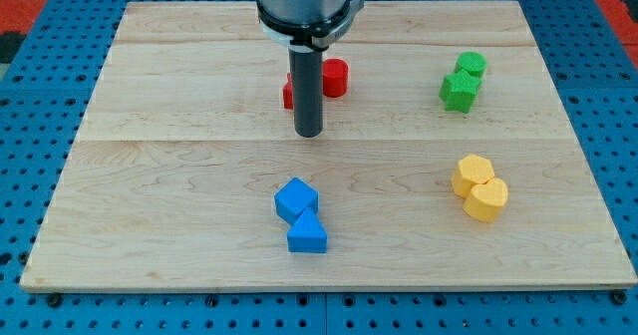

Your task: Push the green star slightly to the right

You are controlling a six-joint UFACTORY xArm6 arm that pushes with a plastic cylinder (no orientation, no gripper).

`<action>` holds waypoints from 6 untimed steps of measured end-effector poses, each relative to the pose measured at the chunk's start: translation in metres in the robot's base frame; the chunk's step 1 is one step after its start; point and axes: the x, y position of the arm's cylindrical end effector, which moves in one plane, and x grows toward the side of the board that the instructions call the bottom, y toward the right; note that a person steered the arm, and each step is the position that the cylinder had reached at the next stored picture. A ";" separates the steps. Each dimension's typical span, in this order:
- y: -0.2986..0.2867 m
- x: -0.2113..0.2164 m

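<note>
The green star (460, 92) lies on the wooden board (179, 175) at the view's upper right, touching a smaller green block (471, 65) just above it. My tip (308, 133) is at the end of the dark rod, near the board's middle, well to the left of the green star. It stands just below and in front of two red blocks: a red cylinder (334, 78) and a red block (288, 93) that the rod partly hides.
Two yellow blocks (473, 173) (486, 200) touch each other at the view's lower right. A blue cube (296, 199) and a blue triangular block (307, 235) touch at the bottom middle. A blue pegboard (30, 175) surrounds the board.
</note>
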 end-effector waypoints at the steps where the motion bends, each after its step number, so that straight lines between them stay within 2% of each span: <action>1: 0.003 -0.001; 3: 0.125 -0.015; 5: 0.128 -0.046; 6: 0.163 -0.055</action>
